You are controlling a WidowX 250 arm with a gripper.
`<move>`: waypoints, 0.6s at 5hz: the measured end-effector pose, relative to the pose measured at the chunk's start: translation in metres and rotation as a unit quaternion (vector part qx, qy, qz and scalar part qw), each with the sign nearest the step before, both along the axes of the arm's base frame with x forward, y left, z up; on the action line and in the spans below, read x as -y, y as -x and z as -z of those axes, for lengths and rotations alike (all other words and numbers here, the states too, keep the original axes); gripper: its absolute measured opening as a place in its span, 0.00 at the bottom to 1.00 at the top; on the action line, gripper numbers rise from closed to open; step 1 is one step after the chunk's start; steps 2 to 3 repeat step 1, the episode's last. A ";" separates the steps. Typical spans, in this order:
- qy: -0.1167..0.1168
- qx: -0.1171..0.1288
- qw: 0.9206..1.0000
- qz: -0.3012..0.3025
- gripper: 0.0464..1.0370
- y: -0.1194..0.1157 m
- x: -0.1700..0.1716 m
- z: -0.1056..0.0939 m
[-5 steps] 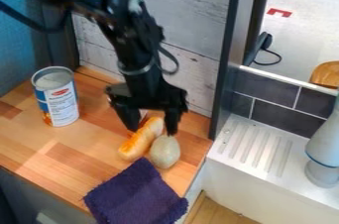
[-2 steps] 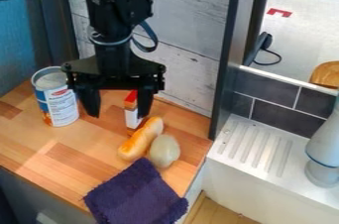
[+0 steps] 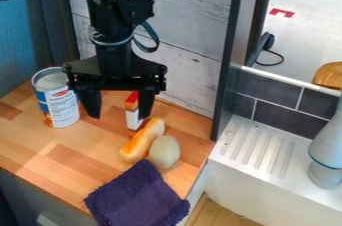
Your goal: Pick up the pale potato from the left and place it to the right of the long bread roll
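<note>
The gripper point(image 3: 119, 116), open and empty, is hanging near a red-topped carton point(image 3: 133, 114); a bread roll point(image 3: 141, 141) and a pale oval object point(image 3: 164, 151) are lying nearby on the table point(image 3: 33, 147). The gripper has apparently backed away and is still (a judgement); any grasp is requiring alignment, then lowering.
</note>
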State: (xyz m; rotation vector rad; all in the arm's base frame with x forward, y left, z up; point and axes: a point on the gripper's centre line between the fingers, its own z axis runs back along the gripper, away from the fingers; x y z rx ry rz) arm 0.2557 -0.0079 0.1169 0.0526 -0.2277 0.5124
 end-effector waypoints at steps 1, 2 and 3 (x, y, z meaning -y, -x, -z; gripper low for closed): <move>0.000 0.000 1.000 -0.001 0.96 0.000 0.000 0.000; 0.000 0.000 1.000 -0.001 0.96 0.000 0.000 0.000; 0.000 0.000 1.000 -0.001 0.96 0.000 0.000 0.000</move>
